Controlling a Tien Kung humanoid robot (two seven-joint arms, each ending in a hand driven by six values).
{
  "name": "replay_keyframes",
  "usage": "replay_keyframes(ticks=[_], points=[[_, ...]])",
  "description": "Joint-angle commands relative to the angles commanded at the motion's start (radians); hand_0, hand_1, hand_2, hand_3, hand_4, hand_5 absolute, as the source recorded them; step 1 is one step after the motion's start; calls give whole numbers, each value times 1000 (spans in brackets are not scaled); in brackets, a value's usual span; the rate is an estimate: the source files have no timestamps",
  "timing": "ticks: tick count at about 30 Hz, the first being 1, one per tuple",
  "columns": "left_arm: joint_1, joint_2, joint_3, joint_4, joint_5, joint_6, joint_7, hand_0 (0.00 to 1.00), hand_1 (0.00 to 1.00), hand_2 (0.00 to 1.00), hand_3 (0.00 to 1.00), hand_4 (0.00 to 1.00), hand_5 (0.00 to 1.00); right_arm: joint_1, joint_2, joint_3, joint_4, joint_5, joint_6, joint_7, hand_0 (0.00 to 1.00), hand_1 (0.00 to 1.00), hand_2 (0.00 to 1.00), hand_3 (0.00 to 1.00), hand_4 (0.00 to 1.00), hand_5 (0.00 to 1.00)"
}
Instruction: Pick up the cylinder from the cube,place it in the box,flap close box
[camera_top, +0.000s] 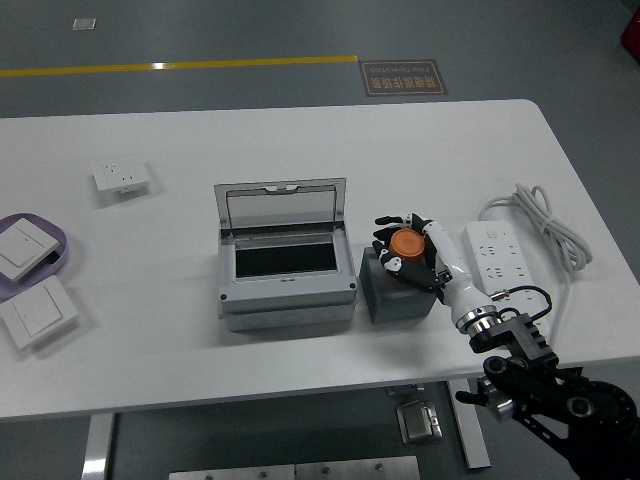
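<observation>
Orange cylinder (406, 243) sits on the grey cube (397, 290) right of centre, the right hand (412, 252) curled around it. Just left, the box (286, 255) stands with its lid up.

Right hand (408, 252) curled around orange cylinder (405, 243) atop grey cube (393, 295). Grey box (286, 283) just left of cube, lid (280, 208) raised. Power strip (496, 256) right of hand.

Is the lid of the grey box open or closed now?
Open: the box has its lid raised upright at the back, showing the dark interior.
</observation>
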Motion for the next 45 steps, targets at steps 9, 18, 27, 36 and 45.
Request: replay_keyframes(ticks=[9, 18, 27, 36, 45], points=[[0, 0, 3, 0, -3, 3, -4, 638, 620, 541, 630, 709, 332, 3, 1, -4, 7, 6, -2, 13, 698, 597, 514, 535, 229, 2], [2, -1, 4, 0, -5, 6, -7, 637, 620, 541, 630, 708, 331, 12, 5, 5, 37, 33, -18, 45, 629, 536, 465, 393, 42, 2], [4, 0, -3, 1, 0, 6, -5, 637, 620, 541, 630, 707, 333, 102, 30, -7, 158, -58, -86, -41, 622, 527, 459, 382, 49, 2], [3, 3, -14, -1, 14, 0, -1, 637, 620, 541, 629, 707, 335, 275, 129, -82, 201, -293, -61, -289, 249, 297, 387, 289, 2, 2], [2, 7, -24, -1, 26, -4, 4, 636, 620, 541, 627, 707, 336, 380, 199, -192, 150, -611, 71, -615, 150, 252, 376, 288, 2, 2]])
